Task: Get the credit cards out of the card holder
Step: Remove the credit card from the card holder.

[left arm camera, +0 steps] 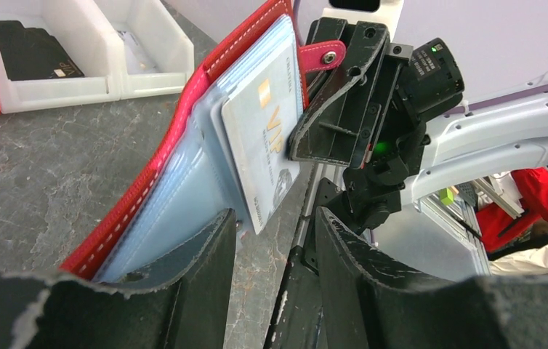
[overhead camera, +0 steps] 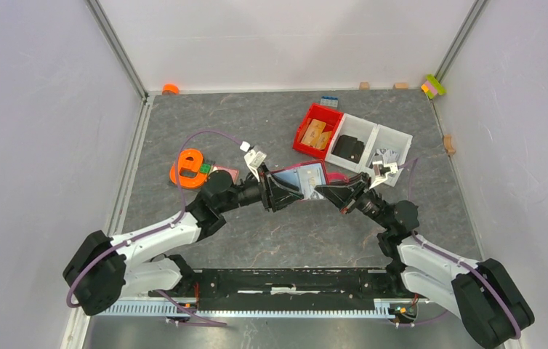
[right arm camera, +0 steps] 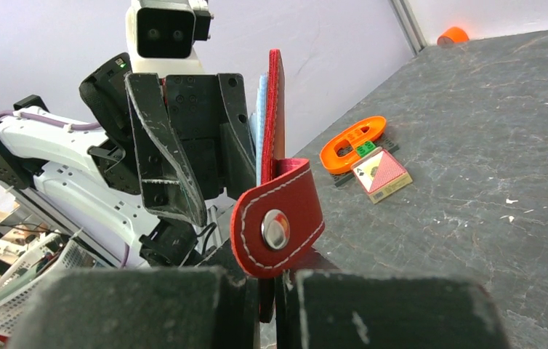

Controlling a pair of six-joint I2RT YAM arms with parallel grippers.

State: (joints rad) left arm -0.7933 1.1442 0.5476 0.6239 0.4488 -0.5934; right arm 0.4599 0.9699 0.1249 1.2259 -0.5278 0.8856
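Grip: right end effector (right arm camera: pixel 272 282) pinches small dark-red folding card holder (overhead camera: pixel 301 178), mid-air over tabletop (overhead camera: pixel 256 240) centre | left end effector (left arm camera: pixel 275 222) spread | pale-blue plastic credit card (left arm camera: pixel 264 145): stiff, slick; take your hold on its protruding lower corner.

We read "VIP" in gold letters on the pale blue plastic card (left arm camera: pixel 264 138) sticking out of the dark red stitched leather card holder (left arm camera: pixel 184 123). The finer print along its edges is too small for us to make out. Only a small pale mark shows on the flat black card (left arm camera: pixel 31 51) in the white plastic bin (left arm camera: pixel 60 91).
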